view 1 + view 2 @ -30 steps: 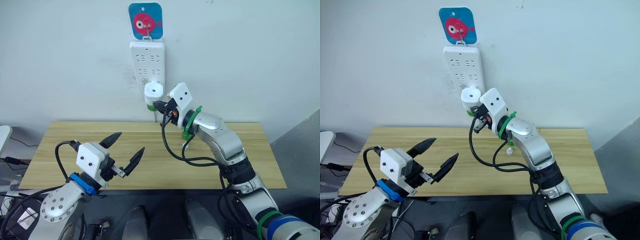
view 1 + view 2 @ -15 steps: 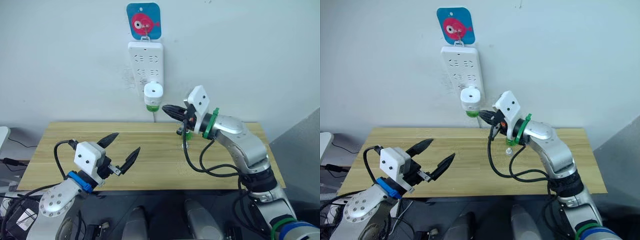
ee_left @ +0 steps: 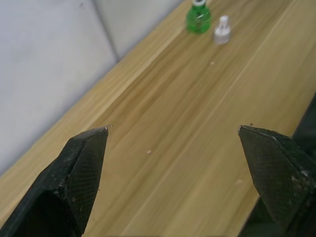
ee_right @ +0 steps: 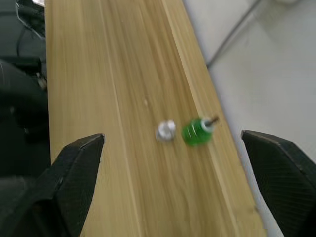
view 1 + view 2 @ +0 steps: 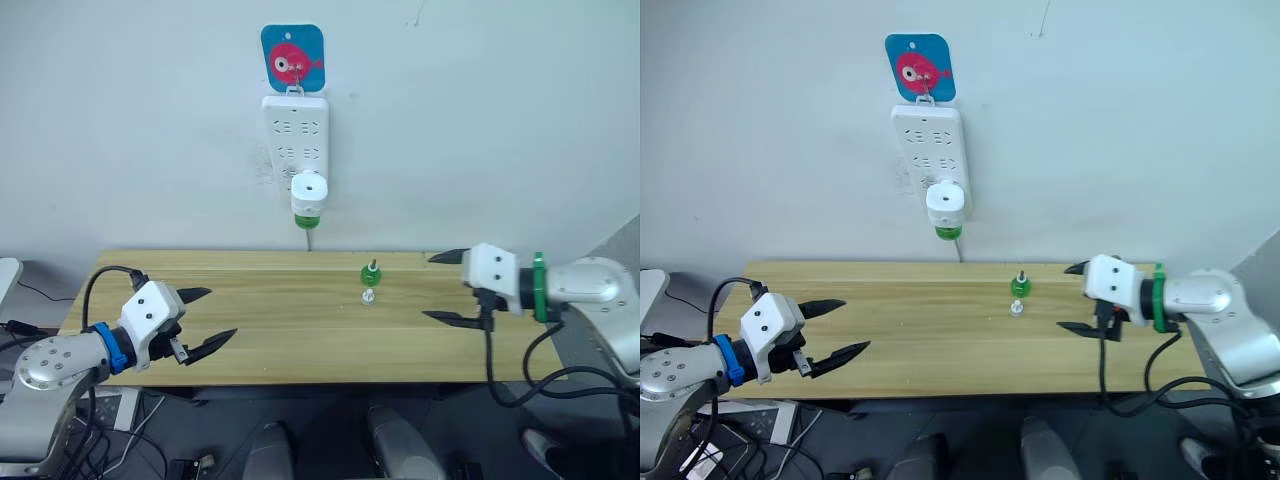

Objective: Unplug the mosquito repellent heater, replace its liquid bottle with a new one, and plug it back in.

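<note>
- Left tool (image 5: pixel 198 316): nearest item, over the front edge of the desk (image 5: pixel 270 330), well clear of the green bottle; fingers spread wide, holding nothing.
- Right tool (image 5: pixel 443 287): on the opposite side of the green bottle, near it but not touching; fingers spread wide, empty.
- Green bottle (image 5: pixel 371 274): upright on the desk toward its rear edge, dark wick showing at the neck. A small whitish cap (image 5: pixel 368 296) sits just in front of it, apart from it.
- Mosquito repellent heater (image 5: pixel 309 192): beyond and above the green bottle, plugged into the lower part of the white power strip (image 5: pixel 295 130) on the wall, a green bottle base (image 5: pixel 305 218) visible beneath it. Above the strip hangs a blue card with a pink fish (image 5: pixel 292 60).
- Judgement: the bottle on the desk appears to be the spent one and the swap complete, though the two bottles cannot be told apart with certainty at this range.
- Risks: a careless arm sweep across the desk could tip the uncapped bottle and spill liquid or roll the cap off the edge. A heater seated only partly in its socket could drop out.
</note>
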Controlling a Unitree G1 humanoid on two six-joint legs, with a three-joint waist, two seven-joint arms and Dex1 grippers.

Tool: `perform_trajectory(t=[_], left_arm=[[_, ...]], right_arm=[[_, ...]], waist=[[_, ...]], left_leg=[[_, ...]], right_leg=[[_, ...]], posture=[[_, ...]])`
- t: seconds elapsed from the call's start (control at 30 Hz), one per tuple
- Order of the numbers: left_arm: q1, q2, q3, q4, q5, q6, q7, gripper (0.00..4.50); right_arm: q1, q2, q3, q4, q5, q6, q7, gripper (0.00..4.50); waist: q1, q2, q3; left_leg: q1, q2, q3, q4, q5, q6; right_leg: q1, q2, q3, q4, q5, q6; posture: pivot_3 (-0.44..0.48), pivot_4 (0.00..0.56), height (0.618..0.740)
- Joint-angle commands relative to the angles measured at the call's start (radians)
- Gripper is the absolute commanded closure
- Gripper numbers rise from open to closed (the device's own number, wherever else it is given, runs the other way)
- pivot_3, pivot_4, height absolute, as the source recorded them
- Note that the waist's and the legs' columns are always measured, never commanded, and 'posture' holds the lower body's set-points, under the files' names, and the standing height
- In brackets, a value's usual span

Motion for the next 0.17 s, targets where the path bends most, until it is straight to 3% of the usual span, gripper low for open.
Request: perform_trajectory(t=[0.03,0.17], left_arm=[[0.008,0.015,0.031,0.01,0.017,-0.038,-0.017,0.0],[-0.008,0.01,0.043,0.028,-0.023,0.059,-0.009,0.0]], right_arm=[[0.027,-0.033,-0.064,0.031,0.006,-0.08,0.042,0.06],[0.046,-0.035,-0.084,0.099,-0.02,-0.154,0.043,0.06]], waist=[[0.0,-0.001,-0.011],[0.002,-0.002,-0.02]], left_leg=[[0.0,0.0,0.0,0.0,0.0,0.0],[0.001,0.0,0.0,0.001,0.0,0.0]], right_leg=[[0.0,0.0,0.0,0.0,0.0,0.0],[0.001,0.0,0.0,0.0,0.0,0.0]], posture=[[-0.062,0.069,0.74],[-0.056,0.065,0.74]])
